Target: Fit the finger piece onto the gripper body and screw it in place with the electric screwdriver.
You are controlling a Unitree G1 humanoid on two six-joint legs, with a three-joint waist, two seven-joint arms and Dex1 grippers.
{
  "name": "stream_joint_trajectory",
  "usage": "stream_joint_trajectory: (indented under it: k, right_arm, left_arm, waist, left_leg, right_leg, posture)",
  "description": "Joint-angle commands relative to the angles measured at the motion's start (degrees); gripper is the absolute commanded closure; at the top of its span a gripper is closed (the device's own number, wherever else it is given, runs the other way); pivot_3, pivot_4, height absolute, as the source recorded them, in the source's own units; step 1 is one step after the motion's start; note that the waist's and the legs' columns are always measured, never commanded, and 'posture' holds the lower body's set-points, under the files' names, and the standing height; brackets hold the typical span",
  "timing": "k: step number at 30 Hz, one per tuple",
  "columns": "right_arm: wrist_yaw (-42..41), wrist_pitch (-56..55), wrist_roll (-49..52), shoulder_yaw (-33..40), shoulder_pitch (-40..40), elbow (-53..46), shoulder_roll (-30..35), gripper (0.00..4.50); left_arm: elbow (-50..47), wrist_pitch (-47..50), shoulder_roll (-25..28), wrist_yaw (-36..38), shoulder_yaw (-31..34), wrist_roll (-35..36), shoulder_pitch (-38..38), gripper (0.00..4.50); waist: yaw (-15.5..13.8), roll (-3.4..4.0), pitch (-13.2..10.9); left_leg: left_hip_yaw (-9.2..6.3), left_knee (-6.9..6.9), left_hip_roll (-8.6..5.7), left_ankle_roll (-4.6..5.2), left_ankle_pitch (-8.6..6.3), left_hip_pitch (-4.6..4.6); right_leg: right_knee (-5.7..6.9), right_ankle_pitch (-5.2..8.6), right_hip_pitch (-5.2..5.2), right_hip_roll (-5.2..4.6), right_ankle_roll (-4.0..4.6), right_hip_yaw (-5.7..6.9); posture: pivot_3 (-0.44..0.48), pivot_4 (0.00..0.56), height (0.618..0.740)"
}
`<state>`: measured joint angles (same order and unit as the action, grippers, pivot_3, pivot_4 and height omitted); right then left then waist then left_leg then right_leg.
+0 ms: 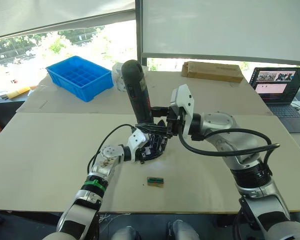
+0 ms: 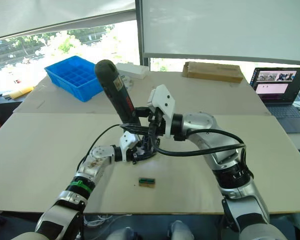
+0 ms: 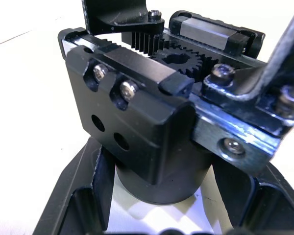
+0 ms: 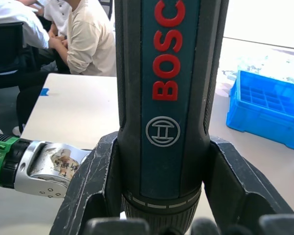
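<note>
The gripper body stands on the table at its middle, with a squat round base and a blocky top with gears and screws. My left gripper is shut on that base, one finger on each side. One black pointed finger rises from the body's side; I cannot tell a separate finger piece from the other black parts. My right gripper is shut on the electric screwdriver. The screwdriver is tilted, its thick end up and its bit end down over the gripper body, the bit itself hidden.
A small brown-and-green block lies near the table's front edge. At the back stand a blue compartment bin, a white object and a cardboard box. A laptop is at the far right. People sit beyond the table.
</note>
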<state>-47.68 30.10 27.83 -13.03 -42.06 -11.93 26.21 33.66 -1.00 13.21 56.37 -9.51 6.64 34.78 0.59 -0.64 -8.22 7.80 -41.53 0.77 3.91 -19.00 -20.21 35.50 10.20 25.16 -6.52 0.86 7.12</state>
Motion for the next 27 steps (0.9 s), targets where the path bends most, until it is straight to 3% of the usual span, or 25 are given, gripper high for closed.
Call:
stream_joint_trajectory:
  k: [1, 5, 11, 15, 22, 24, 27]
  right_arm:
    - [0.84, 4.45, -4.6, -2.56, 4.78, 5.01, 2.87, 2.58]
    - [0.27, 5.08, -2.68, -0.16, 2.89, 2.86, 3.15, 2.58]
    - [-2.08, 3.35, 6.25, 8.09, -7.13, -2.75, 0.79, 2.58]
    - [-2.33, 3.5, 12.77, 12.85, -13.07, -4.83, -1.25, 2.58]
    - [-0.72, 12.91, 23.11, 16.02, -14.7, -6.78, -0.34, 2.58]
    - [0.91, 20.96, 30.47, 18.68, -12.1, -8.47, 3.58, 2.58]
    - [5.31, 30.12, 38.75, 22.12, -9.19, -9.52, 9.61, 2.58]
  left_arm:
    - [-3.58, -1.41, 0.46, 0.83, 1.18, 1.5, 0.95, 2.18]
    - [-3.15, -1.83, 0.07, 0.6, 0.84, 1.21, 0.56, 2.18]
    - [-2.1, -1.58, -0.57, 0.04, -0.47, -0.03, -0.56, 2.18]
    - [-1.77, -2.14, -0.85, -0.53, -2.16, -1.72, -1.93, 2.18]
    - [-2.79, 0.45, -0.34, -2.2, -1.59, -1.08, -2.68, 2.18]
    - [-7.36, 2.88, 2.35, 0.35, -0.78, 0.78, -4.48, 1.12]
    - [-15.23, 6.95, 7.0, 3.35, 0.46, 3.13, -7.26, 0.0]
  waist:
    - [0.02, 0.0, 0.01]
    - [-0.02, 0.0, 0.01]
    - [-0.13, 0.0, -0.04]
    - [-0.26, 0.06, -0.1]
    - [-0.65, 0.06, -0.1]
    - [-0.62, 0.05, -0.11]
    - [-0.31, 0.05, -0.11]
  left_leg:
    - [0.0, 0.02, 0.0, 0.0, 0.0, 0.0]
    - [-0.02, 0.04, 0.01, 0.0, 0.0, -0.02]
    - [-0.03, 0.13, 0.01, 0.02, 0.0, -0.18]
    - [0.01, 0.04, -0.02, 0.02, 0.02, -1.02]
    - [0.06, -0.03, -0.07, 0.04, 0.02, -1.13]
    - [0.03, -0.05, -0.04, 0.04, 0.01, -1.12]
    - [0.01, 0.06, 0.0, 0.04, 0.01, -1.13]
  right_leg:
    - [-0.03, 0.0, -0.01, 0.0, 0.0, 0.0]
    - [-0.07, -0.01, 0.0, -0.01, 0.01, 0.01]
    - [-0.22, -0.05, 0.1, -0.02, 0.03, 0.05]
    - [-0.12, -0.13, 1.01, 0.04, 0.07, 0.1]
    - [0.04, -0.13, 0.89, 0.42, 0.0, 0.58]
    - [-0.24, -0.13, 0.88, 0.39, 0.01, 0.57]
    - [-0.31, -0.14, 0.95, 0.25, 0.03, 0.55]
  posture:
    - [0.0, 0.15, 0.738]
    - [0.0, 0.15, 0.738]
    - [0.0, 0.15, 0.738]
    - [0.0, 0.15, 0.738]
    - [0.0, 0.15, 0.738]
    - [0.0, 0.15, 0.738]
    - [0.0, 0.15, 0.738]
